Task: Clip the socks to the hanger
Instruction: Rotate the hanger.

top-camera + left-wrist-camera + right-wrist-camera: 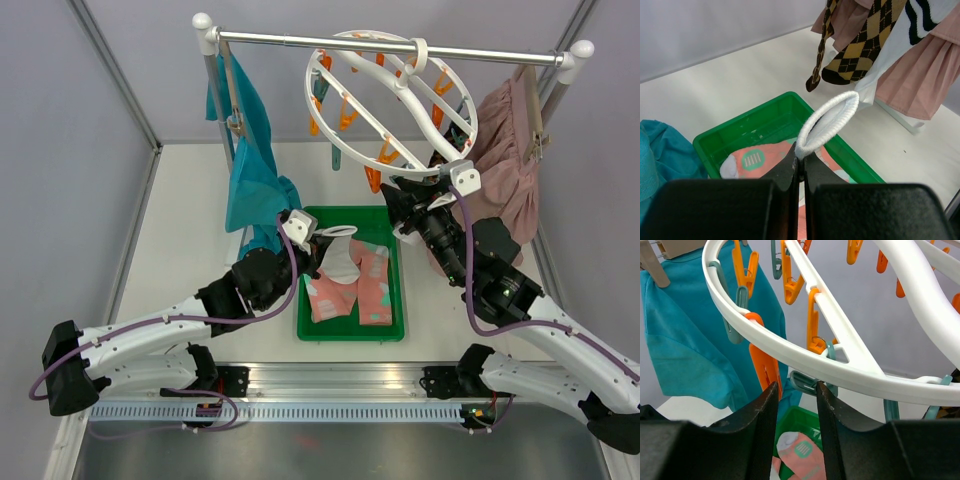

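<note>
My left gripper (801, 156) is shut on the white ribbed cuff (832, 119) of a sock, held up over the green tray (740, 127); from above, this gripper (318, 243) sits at the tray's far left corner. More pink socks (360, 285) with mint patches lie in the tray. The hanger (395, 85), a white ring with orange and teal clips, hangs tilted from the rail. Argyle socks (860, 45) and a white black-striped sock (920, 25) hang from it. My right gripper (796, 387) is open just under the ring (805, 350), a teal clip (805, 381) at its fingertips.
A teal garment (255, 180) hangs at the left of the rail (300, 38) and a pink pleated skirt (505, 150) at the right, close behind my right arm. An orange clip (765, 365) hangs just left of my right fingers. The tray's rim (350, 333) lies between both arms.
</note>
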{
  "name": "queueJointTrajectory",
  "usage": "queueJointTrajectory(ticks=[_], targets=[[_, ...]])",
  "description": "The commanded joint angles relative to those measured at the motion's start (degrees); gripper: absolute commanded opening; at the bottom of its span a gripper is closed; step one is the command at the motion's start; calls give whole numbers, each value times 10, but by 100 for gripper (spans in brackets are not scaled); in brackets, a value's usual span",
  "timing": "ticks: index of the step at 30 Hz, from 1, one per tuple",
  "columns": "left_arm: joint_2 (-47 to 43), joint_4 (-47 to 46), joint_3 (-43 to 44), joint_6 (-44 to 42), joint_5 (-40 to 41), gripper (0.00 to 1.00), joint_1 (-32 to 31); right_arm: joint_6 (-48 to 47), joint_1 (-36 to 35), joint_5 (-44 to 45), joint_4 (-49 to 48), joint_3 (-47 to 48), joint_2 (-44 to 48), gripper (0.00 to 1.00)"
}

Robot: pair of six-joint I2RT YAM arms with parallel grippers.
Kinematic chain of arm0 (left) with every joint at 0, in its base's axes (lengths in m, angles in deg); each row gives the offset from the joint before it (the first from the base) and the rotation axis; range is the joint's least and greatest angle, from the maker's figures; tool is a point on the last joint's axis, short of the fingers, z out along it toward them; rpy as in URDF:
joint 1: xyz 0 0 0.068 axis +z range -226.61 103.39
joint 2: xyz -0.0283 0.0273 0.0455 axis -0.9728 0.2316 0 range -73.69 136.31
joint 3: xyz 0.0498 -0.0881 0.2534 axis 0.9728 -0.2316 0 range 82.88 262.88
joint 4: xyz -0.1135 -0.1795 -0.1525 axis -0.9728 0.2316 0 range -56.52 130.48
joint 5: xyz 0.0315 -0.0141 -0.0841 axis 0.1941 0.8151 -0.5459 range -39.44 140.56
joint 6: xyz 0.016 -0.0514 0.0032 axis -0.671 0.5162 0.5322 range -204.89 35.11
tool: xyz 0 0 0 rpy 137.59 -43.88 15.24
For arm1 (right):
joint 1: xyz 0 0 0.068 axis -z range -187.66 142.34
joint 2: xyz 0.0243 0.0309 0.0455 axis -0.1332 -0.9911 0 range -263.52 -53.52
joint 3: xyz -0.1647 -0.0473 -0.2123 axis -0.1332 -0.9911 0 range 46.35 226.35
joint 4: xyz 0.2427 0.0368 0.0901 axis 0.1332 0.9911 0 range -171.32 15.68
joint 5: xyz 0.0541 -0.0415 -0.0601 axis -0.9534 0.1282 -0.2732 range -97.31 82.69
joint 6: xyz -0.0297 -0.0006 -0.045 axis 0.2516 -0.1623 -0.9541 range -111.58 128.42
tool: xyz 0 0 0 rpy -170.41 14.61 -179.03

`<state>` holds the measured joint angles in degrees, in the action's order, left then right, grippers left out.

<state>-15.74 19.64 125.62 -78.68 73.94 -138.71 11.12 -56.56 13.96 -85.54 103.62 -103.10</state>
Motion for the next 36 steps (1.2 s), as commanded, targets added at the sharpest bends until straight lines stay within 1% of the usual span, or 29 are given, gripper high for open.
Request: queueJointTrajectory(ticks=[1, 3, 4, 7, 10, 17, 23, 24, 28, 36], targets=[[-11, -28, 1, 8, -11, 2, 3, -9, 1, 3, -26, 14, -2, 42], [-11, -28, 2, 8, -11, 2, 3, -9, 2, 7, -26, 15, -3, 39], [-10, -28, 2, 8, -12, 2, 3, -9, 2, 7, -25, 15, -3, 34], [-7, -29, 5, 8, -17, 2, 3, -3, 2, 10, -23, 20, -3, 25], [-4, -29, 10, 7, -23, 2, 3, 6, 1, 12, -14, 27, -3, 19], [15, -47, 34, 0, -40, 2, 3, 27, 2, 18, 11, 37, -1, 10], [53, -76, 80, -14, -58, 2, 3, 45, 2, 31, 41, 57, -4, 1], [58, -79, 87, -16, -61, 2, 2, 46, 2, 33, 63, 59, -4, 0], [93, -97, 113, -23, -69, 2, 3, 53, 1, 46, 104, 77, -10, 0], [168, -106, 171, -29, -72, 2, 3, 73, 2, 99, 235, 158, -40, 0]])
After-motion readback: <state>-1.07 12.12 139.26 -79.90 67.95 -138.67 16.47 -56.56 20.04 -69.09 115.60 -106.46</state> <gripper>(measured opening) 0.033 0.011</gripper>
